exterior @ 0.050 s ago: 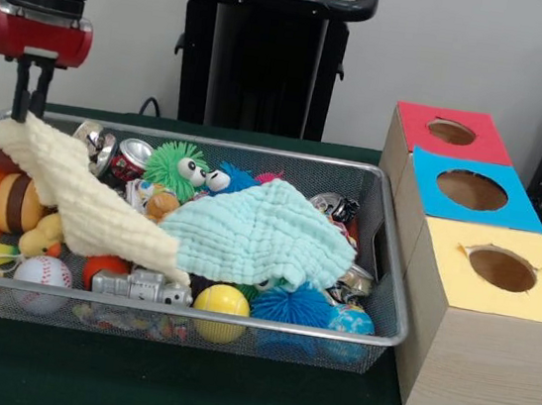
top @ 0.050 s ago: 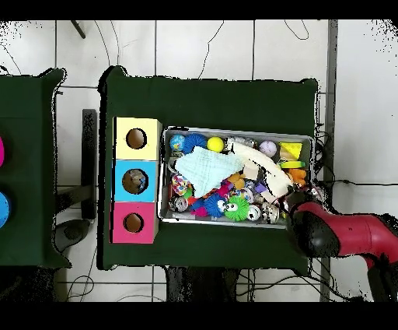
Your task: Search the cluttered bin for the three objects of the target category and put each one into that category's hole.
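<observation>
Front view puts the wire bin (exterior @ 0.050 s ago: pixel 381 277) nearest, its close wall fronted by a baseball (exterior @ 0.050 s ago: pixel 41 275), a small silver toy camera (exterior @ 0.050 s ago: pixel 143 287), a yellow ball (exterior @ 0.050 s ago: pixel 222 302) and a blue spiky ball (exterior @ 0.050 s ago: pixel 292 305). Behind these a pale green cloth (exterior @ 0.050 s ago: pixel 257 236) lies spread over the middle of the heap, and a cream cloth (exterior @ 0.050 s ago: pixel 86 200) runs from the bin's centre up to the far corner, where the gripper (exterior @ 0.050 s ago: pixel 27 113) pinches its upper end between closed fingers, that end raised while the rest trails on the toys. Farther back sit a green googly-eyed fuzzy toy (exterior @ 0.050 s ago: pixel 176 168) and a crushed can (exterior @ 0.050 s ago: pixel 129 159). Beside the bin stand three boxes, with the yellow hole (exterior @ 0.050 s ago: pixel 502 268) closest, the blue hole (exterior @ 0.050 s ago: pixel 470 190) next and the red hole (exterior @ 0.050 s ago: pixel 451 132) farthest. Which category is wanted cannot be read here, but the blue hole visibly holds something in the overhead view; my judgement is that the work is at the uncovering stage, with objects still left to find and post. Only the front view shows the pinch and the lifted cloth end. The overhead view hides the grasp under the arm (top @ 0.050 s ago: pixel 342 233), yet it lays out the whole bin floor, the row of boxes against the bin's side, and further coloured boxes on a separate table.
</observation>
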Controlling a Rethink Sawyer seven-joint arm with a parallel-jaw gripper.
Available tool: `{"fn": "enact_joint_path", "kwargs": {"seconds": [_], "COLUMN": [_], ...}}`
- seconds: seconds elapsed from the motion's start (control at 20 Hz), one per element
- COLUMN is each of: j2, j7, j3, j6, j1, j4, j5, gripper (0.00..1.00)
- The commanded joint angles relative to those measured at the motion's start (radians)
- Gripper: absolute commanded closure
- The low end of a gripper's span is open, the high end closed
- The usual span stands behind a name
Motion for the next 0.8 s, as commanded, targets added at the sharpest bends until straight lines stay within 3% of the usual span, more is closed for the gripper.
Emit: {"fn": "enact_joint_path", "kwargs": {"seconds": [0.05, 0.4, 0.45, 0.8], "j2": [0.060, 0.075, 0.075, 0.076], "j7": [-0.287, -0.267, -0.259, -0.252], "j3": [0.101, 0.135, 0.137, 0.133], "j6": [0.123, 0.139, 0.147, 0.155], "j1": [-0.017, -0.029, -0.029, -0.021], "j4": [-0.067, -0.051, -0.050, -0.054], "j5": [-0.067, -0.032, -0.036, -0.049], "gripper": [1.00, 1.00, 0.00, 0.00]}}
